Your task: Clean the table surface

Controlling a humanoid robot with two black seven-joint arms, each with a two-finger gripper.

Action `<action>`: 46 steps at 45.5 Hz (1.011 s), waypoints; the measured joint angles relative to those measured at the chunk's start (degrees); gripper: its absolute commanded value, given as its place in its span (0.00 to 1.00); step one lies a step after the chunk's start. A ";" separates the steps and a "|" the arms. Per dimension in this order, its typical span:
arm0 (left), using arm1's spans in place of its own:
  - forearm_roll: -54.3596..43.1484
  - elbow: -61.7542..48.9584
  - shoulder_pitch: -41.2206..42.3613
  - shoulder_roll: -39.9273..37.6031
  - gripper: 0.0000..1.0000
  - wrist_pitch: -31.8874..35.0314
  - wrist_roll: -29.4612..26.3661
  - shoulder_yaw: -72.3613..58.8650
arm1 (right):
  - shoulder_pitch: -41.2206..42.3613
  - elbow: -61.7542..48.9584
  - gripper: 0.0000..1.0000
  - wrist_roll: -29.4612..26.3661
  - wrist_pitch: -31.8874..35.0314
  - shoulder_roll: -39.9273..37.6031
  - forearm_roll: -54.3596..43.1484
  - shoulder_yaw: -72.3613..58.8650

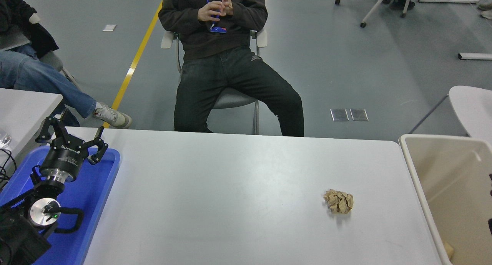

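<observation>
The table surface (230, 188) is a wide white-grey top that fills the lower half of the head view. A crumpled ball of brown paper (338, 201) lies on it at the right, a short way from the right edge. My left gripper (75, 130) is parked at the lower left over a blue tray (100, 188), open and empty, far from the paper. Of the right arm only small black slivers (490, 182) show at the right edge; its gripper is out of view.
A beige bin (453, 196) stands against the table's right edge, with a scrap in its bottom corner. A person (226, 65) sits on a chair at the far side, hands raised off the table. A smaller white table (23, 107) stands at the left.
</observation>
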 measured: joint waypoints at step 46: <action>0.01 0.00 0.00 0.00 1.00 0.00 0.01 0.00 | -16.48 30.44 0.99 -0.30 27.80 0.03 4.21 25.99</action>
